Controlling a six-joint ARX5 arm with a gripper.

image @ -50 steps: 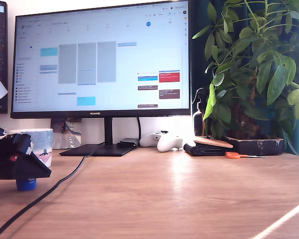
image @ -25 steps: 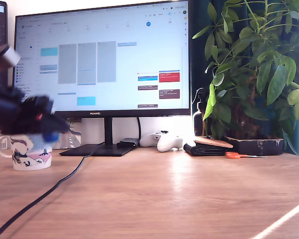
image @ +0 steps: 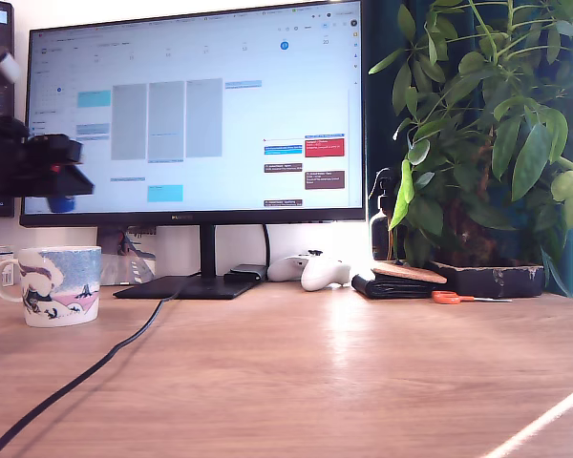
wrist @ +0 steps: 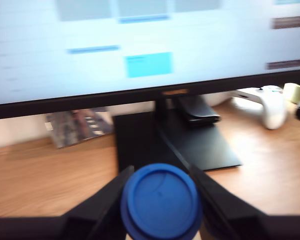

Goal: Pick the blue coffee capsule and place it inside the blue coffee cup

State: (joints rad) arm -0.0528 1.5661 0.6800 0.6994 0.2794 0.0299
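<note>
Presently, your gripper (image: pixel 62 196) hung in the air at the exterior view's left edge, in front of the monitor (image: pixel 196 110) and well above the tabletop (image: pixel 315 382). The jaws were closed on the blue coffee capsule (wrist: pixel 161 201). In the wrist view the capsule's round blue top sat squarely between the two dark fingers (wrist: pixel 107 200), which pressed against it on both sides. In the exterior view only a small blue patch showed beneath the gripper body.

The blue coffee cup (image: pixel 59 285) stood upright on the tabletop at the near left, below the gripper, with its mouth open upward. The capsule was above the cup's level but not inside it, so the placing step was not yet done.

Risks from this position, as a judgement:
- You could release too high. The capsule is light and might bounce off the rim and roll away across the tabletop.
- You could descend off centre. A finger might then strike the rim and tip or push the cup.
- The black cable (image: pixel 95 367) ran across the tabletop near the cup. A snag on it could disturb your approach.
</note>
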